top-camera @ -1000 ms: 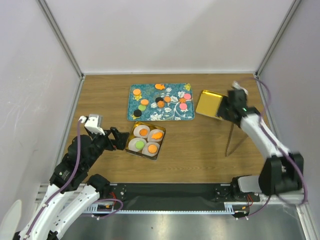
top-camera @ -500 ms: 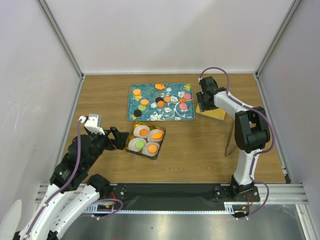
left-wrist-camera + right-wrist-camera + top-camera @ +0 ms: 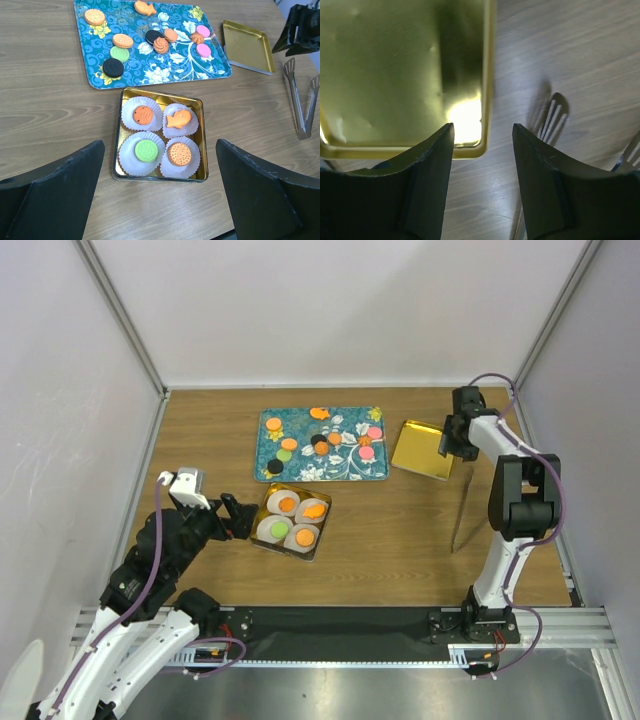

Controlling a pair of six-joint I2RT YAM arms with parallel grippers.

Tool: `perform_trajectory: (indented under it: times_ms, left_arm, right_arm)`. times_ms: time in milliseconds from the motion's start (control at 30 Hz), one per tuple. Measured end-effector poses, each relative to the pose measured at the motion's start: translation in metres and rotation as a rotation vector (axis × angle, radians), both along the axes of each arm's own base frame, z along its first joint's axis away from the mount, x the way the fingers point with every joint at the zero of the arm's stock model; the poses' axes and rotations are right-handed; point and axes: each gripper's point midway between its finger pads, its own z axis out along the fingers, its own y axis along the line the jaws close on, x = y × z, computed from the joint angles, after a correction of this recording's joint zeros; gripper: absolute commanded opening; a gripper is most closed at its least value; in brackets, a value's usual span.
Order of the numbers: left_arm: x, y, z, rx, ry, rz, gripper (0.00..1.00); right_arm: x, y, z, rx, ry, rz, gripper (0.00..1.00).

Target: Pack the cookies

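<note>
Several cookies [image 3: 366, 452] lie loose on the teal tray [image 3: 345, 470], orange, green, pink and dark brown [image 3: 113, 67]. A gold tin [image 3: 326, 515] holds white paper cups with one green cookie [image 3: 145, 150] and three orange ones [image 3: 179, 154]. My left gripper [image 3: 238, 518] is open and empty just left of the tin; the left wrist view shows the tin between its fingers [image 3: 60, 190]. My right gripper [image 3: 452, 443] is open and empty over the right edge of the gold lid [image 3: 420, 450], with the lid's corner [image 3: 470, 125] under it.
Metal tongs [image 3: 462, 510] lie on the wooden table right of the lid, also in the left wrist view [image 3: 300, 100] and the right wrist view [image 3: 551, 117]. Grey walls close in the left, back and right sides.
My right gripper swung from the lid's right side across to its left side by the tray, then back to the lid's right edge. My left arm has not moved.
</note>
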Motion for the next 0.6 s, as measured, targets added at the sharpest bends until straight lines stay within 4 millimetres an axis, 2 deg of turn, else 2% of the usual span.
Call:
perform_trajectory:
  times_ms: [133, 400, 500, 600]
  left_arm:
    - [0.0, 0.0, 0.0, 0.0, 0.0, 0.0, 1.0]
    - [0.0, 0.0, 0.0, 0.0, -0.001, 0.0, 1.0]
    - [0.0, 0.0, 0.0, 0.0, -0.001, 0.0, 1.0]
    - [0.0, 0.0, 0.0, 0.0, -0.001, 0.0, 1.0]
  right_arm:
    - [0.0, -0.016, -0.005, 0.05, 0.0, -0.093, 0.49]
    - [0.0, -0.018, -0.043, 0.152, 0.061, -0.179, 0.43]
    - [0.004, -0.02, -0.045, 0.165, 0.047, -0.201, 0.37]
    - [0.007, -0.021, -0.046, 0.174, 0.038, -0.212, 0.26]
